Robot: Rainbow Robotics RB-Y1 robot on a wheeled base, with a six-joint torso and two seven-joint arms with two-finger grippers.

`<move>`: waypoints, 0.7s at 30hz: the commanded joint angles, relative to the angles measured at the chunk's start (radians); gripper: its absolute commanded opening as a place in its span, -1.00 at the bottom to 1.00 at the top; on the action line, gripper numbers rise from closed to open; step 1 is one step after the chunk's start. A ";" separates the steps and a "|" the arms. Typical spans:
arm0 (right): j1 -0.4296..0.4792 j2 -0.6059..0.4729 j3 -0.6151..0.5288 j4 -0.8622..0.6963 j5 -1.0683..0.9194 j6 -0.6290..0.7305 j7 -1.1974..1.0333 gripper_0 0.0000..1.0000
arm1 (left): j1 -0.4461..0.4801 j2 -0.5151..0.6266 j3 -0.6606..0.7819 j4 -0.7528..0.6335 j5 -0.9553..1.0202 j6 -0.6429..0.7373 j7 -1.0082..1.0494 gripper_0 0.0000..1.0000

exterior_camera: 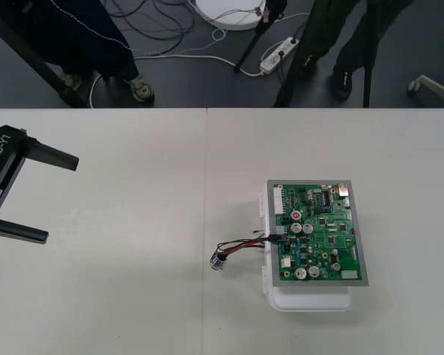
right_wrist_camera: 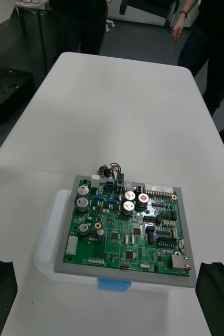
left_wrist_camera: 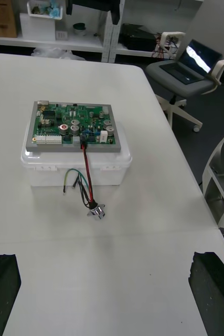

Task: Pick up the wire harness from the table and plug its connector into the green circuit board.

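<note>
One green circuit board (exterior_camera: 318,233), flat on a white base (exterior_camera: 311,299); stands on the table (exterior_camera: 133,296), right of centre in the front view.

One wire harness (exterior_camera: 243,245) of red, black and green wires; runs from the board's left edge out over the table.
- Black plug (left_wrist_camera: 83,140): seated in the board's edge, among the connectors there.
- Round metal socket (exterior_camera: 220,261) with flange, at the free end: hangs in the air just beside the base, apart from both grippers.

One left gripper (exterior_camera: 62,199), at the table's left side, well apart from board and harness. Left fingers (left_wrist_camera: 1,286) spread wide, holding nothing.

One right gripper (right_wrist_camera: 107,294), near the side of the board away from the harness. Right fingers (right_wrist_camera: 216,299) far apart at the corners of the wrist view, holding nothing.
</note>
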 commanded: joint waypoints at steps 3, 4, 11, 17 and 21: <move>0.071 0.001 -0.088 -0.038 -0.020 -0.010 0.031 1.00 | 0.033 0.046 0.026 -0.017 -0.023 0.036 0.062 0.89; 0.071 0.000 -0.088 -0.037 -0.020 -0.012 0.030 1.00 | 0.033 0.048 0.026 -0.017 -0.026 0.033 0.063 0.89; 0.071 -0.002 -0.085 -0.032 -0.003 -0.010 0.024 1.00 | 0.033 0.048 0.026 -0.017 -0.026 0.033 0.063 0.89; 0.071 -0.002 -0.084 -0.025 -0.002 -0.010 0.022 1.00 | 0.033 0.048 0.026 -0.017 -0.026 0.033 0.063 0.89; 0.071 -0.002 -0.084 -0.025 -0.002 -0.010 0.022 1.00 | 0.033 0.048 0.026 -0.017 -0.026 0.033 0.063 0.89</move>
